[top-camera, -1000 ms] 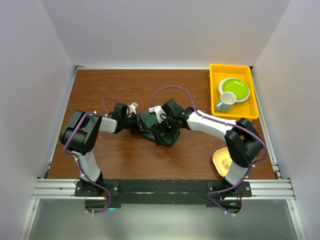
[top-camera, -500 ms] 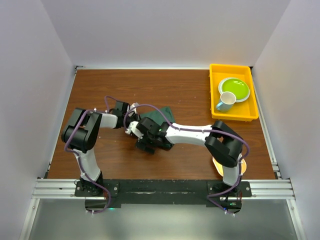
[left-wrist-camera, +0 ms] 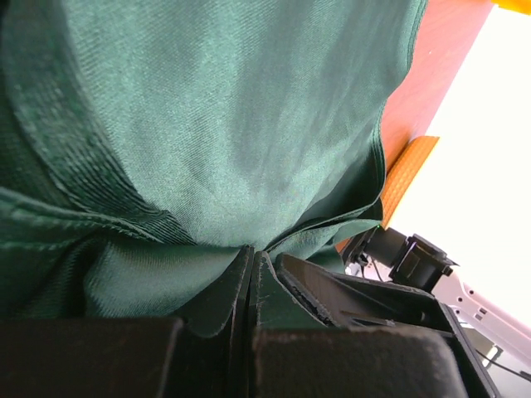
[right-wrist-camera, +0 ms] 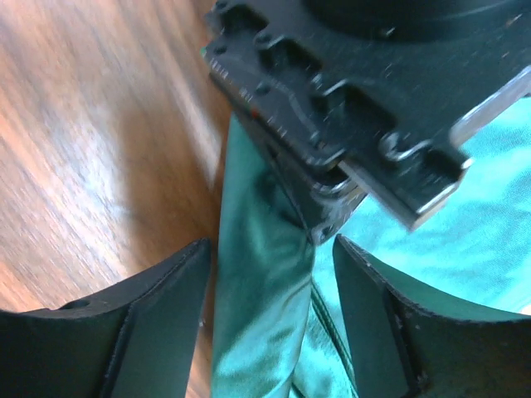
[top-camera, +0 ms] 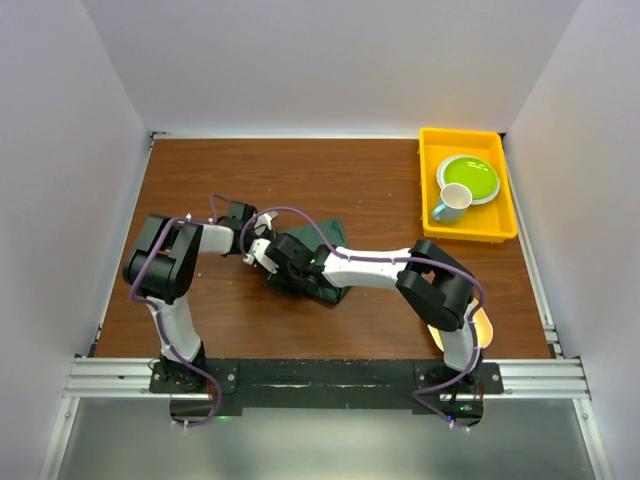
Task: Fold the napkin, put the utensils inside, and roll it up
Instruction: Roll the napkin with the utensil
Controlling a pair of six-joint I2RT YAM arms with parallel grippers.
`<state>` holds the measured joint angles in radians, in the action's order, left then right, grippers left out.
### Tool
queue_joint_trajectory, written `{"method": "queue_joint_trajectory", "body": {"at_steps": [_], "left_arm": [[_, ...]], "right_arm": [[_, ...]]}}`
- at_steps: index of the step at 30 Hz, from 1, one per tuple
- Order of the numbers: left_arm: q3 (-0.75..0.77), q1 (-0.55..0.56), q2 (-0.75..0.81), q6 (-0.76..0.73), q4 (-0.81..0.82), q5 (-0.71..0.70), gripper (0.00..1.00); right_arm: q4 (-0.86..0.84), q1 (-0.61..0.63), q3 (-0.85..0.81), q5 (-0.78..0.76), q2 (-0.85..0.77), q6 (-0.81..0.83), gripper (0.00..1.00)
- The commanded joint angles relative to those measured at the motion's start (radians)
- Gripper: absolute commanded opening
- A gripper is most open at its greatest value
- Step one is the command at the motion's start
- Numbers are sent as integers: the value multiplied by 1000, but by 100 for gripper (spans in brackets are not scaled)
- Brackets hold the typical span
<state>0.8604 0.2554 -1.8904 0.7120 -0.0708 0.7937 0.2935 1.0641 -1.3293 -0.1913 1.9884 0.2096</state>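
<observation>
The dark green napkin (top-camera: 326, 233) lies bunched in the middle of the wooden table. My left gripper (top-camera: 258, 243) is at its left end. In the left wrist view that gripper (left-wrist-camera: 250, 255) is shut, pinching a fold of the napkin (left-wrist-camera: 224, 124). My right arm reaches across to the left, and its gripper (top-camera: 284, 272) sits right beside the left one. In the right wrist view it (right-wrist-camera: 270, 286) stands open, with a rolled edge of the napkin (right-wrist-camera: 265, 323) between its fingers (right-wrist-camera: 162, 303) and not touching either one. The left gripper's body (right-wrist-camera: 348, 108) fills the space just above. The utensils are hidden.
A yellow tray (top-camera: 466, 233) at the back right holds a green plate (top-camera: 470, 178) and a cup (top-camera: 450, 206). A pale orange dish (top-camera: 482, 326) peeks out beneath my right arm's elbow near the front right. White walls enclose the table on three sides.
My right arm has swung left across the napkin, bringing its gripper from the cloth's middle to beside the left gripper, and its jaws have narrowed. The left gripper has kept its pinch.
</observation>
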Motion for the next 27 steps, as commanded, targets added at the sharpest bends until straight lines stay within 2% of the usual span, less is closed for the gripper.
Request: {"method": "queue_joint_trajectory", "body": {"at_steps": [1,3,6,7,8,9,14,17,21,25,27], "left_arm": [[-27,-13,-62,-97,-139,-175,0],[-26,-15,-59,-100,-144,-174,0],[-24,-19,-61,-105,-147,-172,0],[-24,-21,-62,-106,-147,-171,0],[-26,-22,-62,-106,-147,-172,0],[-26,-22,-65,-108,-146,-172,0],[-26,-31,-68,-109,-142,-171,0],[-26,-35,-70,-108,-141,-168,0],[-20,-35,-67,-108,-146,-168,0],[-8,-44,-53,-109,-155,-166,0],[14,-50,-23,-114,-165,-174,3]], "right_arm": [[25,-33,18,19,67,-27,59],[30,-44,30,35,66,-32,55],[29,-47,56,44,50,-39,54],[27,-47,61,50,46,-42,57],[29,-50,67,53,35,-47,64],[32,-52,68,56,29,-56,66],[38,-68,100,105,-3,-79,68],[41,-72,108,137,7,-75,63],[56,-72,85,208,59,-85,49],[50,-95,87,286,78,-128,30],[49,-104,90,349,75,-151,27]]}}
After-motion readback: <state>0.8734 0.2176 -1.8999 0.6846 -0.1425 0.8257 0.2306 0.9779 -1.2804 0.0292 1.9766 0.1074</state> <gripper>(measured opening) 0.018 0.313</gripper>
